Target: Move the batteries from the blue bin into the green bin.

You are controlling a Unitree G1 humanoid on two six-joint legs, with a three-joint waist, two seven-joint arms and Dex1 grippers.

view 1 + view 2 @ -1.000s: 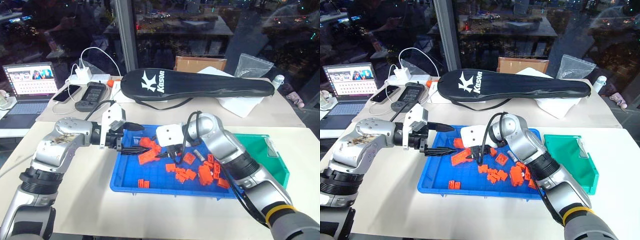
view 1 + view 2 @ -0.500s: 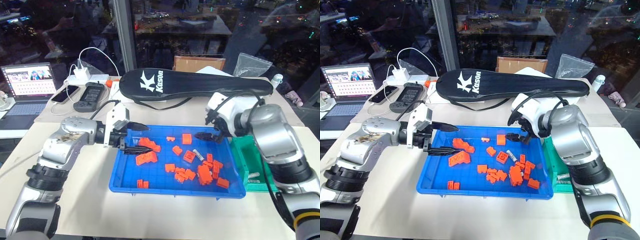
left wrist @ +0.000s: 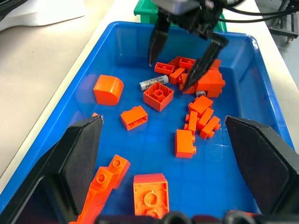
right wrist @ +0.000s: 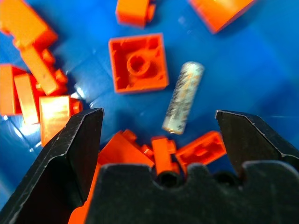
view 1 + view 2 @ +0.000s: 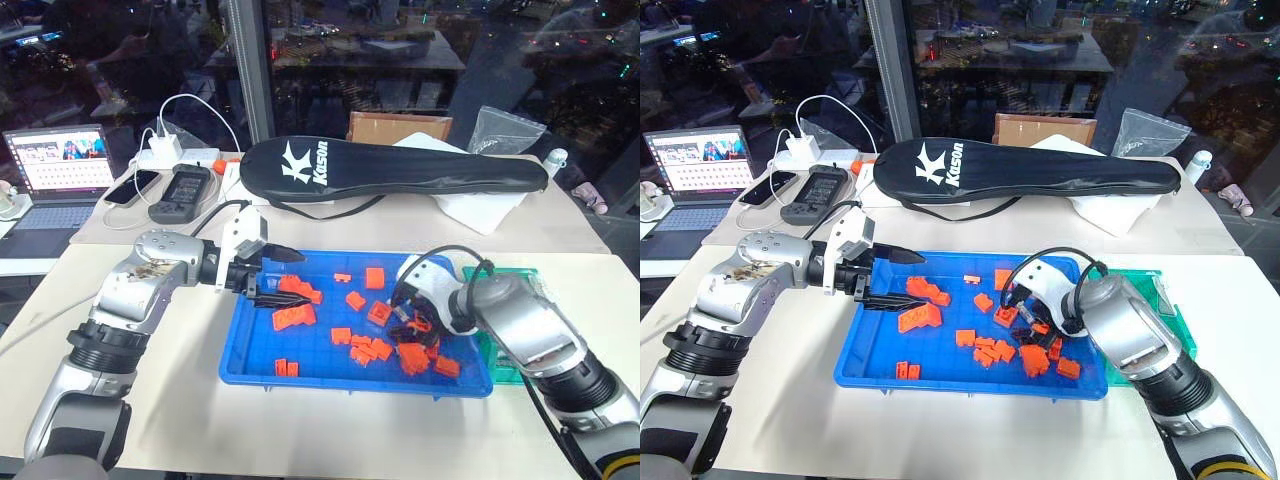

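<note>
The table (image 5: 200, 400) carries the blue bin (image 5: 300, 375), with the green bin (image 5: 1165, 300) touching its right end. Orange blocks (image 5: 290, 318) lie scattered in the blue bin, thickest toward its right. The right hand (image 3: 184, 60) hangs over that cluster, fingers spread wide, gripping nothing. The left hand (image 5: 270, 275) hovers over the blue bin's left end, fingers also spread, empty. One battery (image 4: 183, 97) lies flat on the blue floor beside a square block (image 4: 138, 63), between the right hand's fingers but untouched.
</note>
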